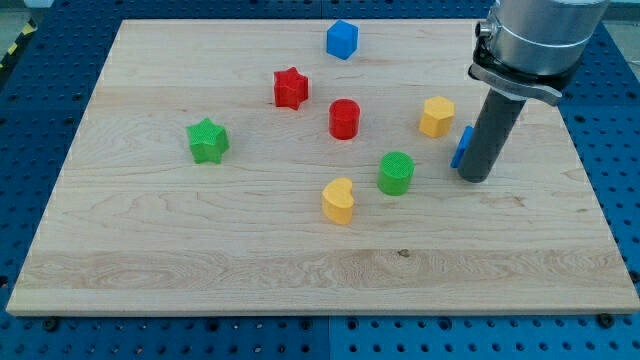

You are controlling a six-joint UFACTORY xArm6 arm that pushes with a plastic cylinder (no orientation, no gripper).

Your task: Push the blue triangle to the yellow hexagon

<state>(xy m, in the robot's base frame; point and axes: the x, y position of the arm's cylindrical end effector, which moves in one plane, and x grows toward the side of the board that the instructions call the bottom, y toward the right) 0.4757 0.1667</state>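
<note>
The blue triangle (462, 146) lies on the wooden board (150, 250) at the view's right, mostly hidden behind my rod. My tip (476, 178) rests on the board right against the triangle's right side. The yellow hexagon (436, 116) sits just up and left of the triangle, a small gap between them.
A green cylinder (396, 172) and a yellow heart-like block (339, 200) lie left of my tip. A red cylinder (344, 118), a red star (290, 88), a blue cube (342, 39) and a green star (208, 139) lie further left and up.
</note>
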